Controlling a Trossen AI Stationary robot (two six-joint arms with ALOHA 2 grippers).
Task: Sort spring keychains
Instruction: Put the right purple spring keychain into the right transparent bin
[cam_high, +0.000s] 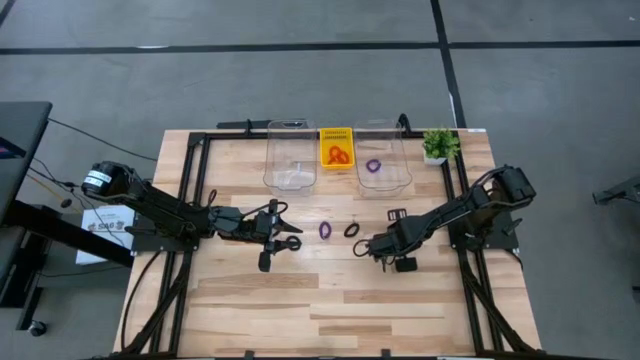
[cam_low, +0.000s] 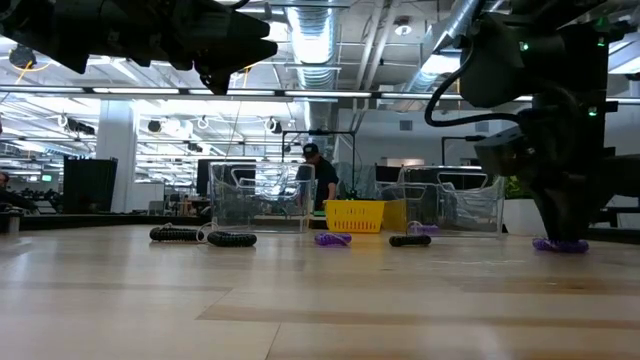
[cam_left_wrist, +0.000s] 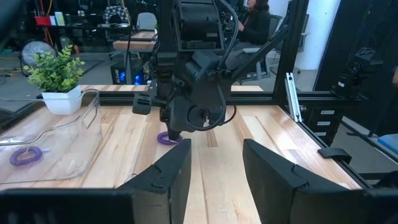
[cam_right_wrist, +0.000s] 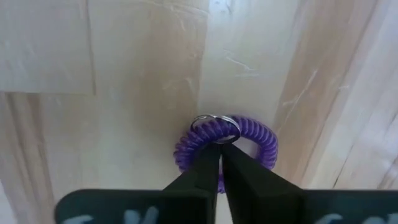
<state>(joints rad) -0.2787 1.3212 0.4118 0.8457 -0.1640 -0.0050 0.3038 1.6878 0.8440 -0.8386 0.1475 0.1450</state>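
Right tool: I have my right tool (cam_right_wrist: 220, 152) down on the surface (cam_high: 330, 290), fingers pinched nearly together on a purple spring keychain (cam_right_wrist: 249, 140), right at its small metal ring; the coil lies flat on the wood.
Same spot from above: the right tool (cam_high: 362, 246) sits right of centre, with the coil hard to make out under it.
Left tool: my left tool (cam_high: 290, 235) hangs over the surface left of centre, fingers (cam_left_wrist: 171, 171) partly open, nothing between them.
Loose keychains: I see another purple keychain (cam_high: 325, 229) and a black keychain (cam_high: 351, 230) lying side by side between the two tools, apart from both.
Yellow basket: the yellow basket (cam_high: 336, 133) stands at the far edge with orange-red keychains (cam_high: 338, 155) inside.
Right clear bin: the right clear bin (cam_high: 381, 130) beside the basket holds one purple keychain (cam_high: 373, 165).
Left clear bin: the left clear bin (cam_high: 288, 130) is on the basket's other side; I cannot tell what is in it.
Plant: a small potted plant (cam_high: 437, 145) stands at the far right corner.
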